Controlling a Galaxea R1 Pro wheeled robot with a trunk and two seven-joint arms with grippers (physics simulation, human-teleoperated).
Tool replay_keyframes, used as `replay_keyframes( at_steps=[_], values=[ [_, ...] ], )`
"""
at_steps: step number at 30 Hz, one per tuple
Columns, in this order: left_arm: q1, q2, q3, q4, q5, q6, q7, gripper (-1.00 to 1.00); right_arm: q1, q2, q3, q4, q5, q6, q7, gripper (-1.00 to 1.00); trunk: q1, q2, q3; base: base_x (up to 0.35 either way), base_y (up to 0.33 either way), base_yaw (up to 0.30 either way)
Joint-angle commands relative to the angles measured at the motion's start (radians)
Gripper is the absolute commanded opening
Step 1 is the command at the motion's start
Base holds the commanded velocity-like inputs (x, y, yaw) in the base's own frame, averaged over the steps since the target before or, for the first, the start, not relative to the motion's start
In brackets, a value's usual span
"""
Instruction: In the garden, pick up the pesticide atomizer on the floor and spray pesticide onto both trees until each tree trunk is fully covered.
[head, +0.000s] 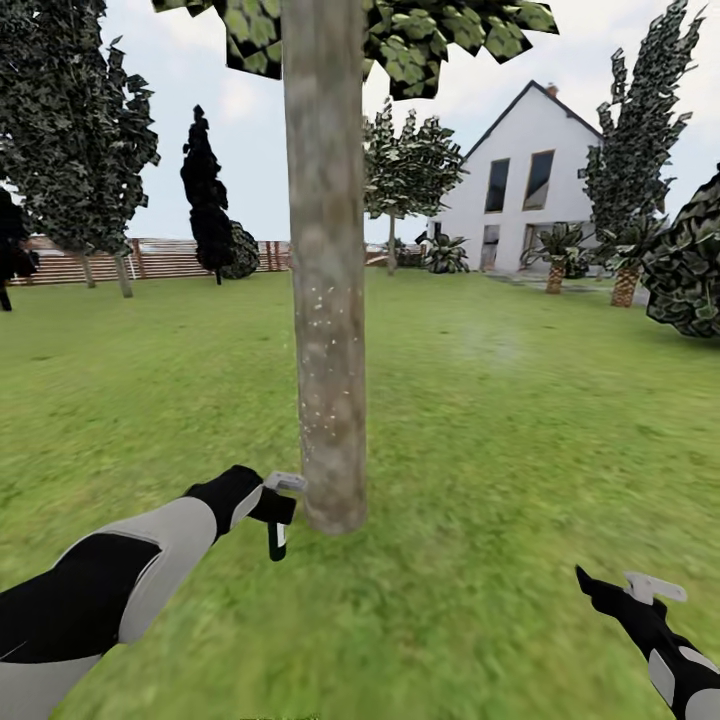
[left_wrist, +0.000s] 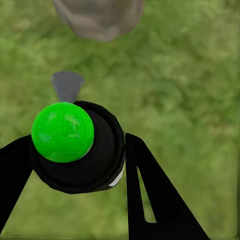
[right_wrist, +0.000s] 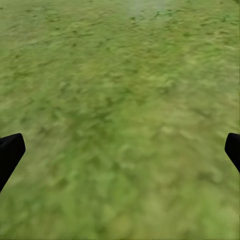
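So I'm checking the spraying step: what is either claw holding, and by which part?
The left claw grips the pesticide atomizer around its round black body, fingers either side. The right claw is open, holding nothing.

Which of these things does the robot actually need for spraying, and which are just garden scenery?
Part of the job:
- pesticide atomizer, held between the left gripper's fingers
- tree trunk, speckled with pale dots
- grass floor

Just scenery:
- white house
- wooden fence
- dark cypress
- small palms

Home garden (lawn, fence, house).
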Motion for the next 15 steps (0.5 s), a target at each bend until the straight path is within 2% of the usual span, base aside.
replay_keyframes(
  at_steps=[1,5,11,15],
  values=[
    [0.0,0.0,0.0,0.0,0.0,0.0,0.0,-1.0,0.0,0.0,0.0,0.0,0.0,0.0,0.0,1.0,0.0,0.0,0.0,0.0,-0.316,0.255],
    [0.0,0.0,0.0,0.0,0.002,0.0,0.0,-1.0,0.0,0.0,0.0,0.0,0.0,0.0,0.0,1.0,0.0,0.0,0.0,0.0,-0.302,0.222],
    [0.0,0.0,0.0,-0.001,0.002,0.0,0.0,-1.0,0.0,0.0,0.0,0.0,0.0,0.0,0.0,1.0,0.0,0.0,0.0,0.0,-0.315,0.031],
    [0.0,-0.002,0.0,-0.001,0.002,0.001,0.0,-1.0,0.0,0.0,0.0,0.0,0.0,0.0,0.0,1.0,0.0,0.0,0.0,0.0,-0.322,0.196]
  ],
)
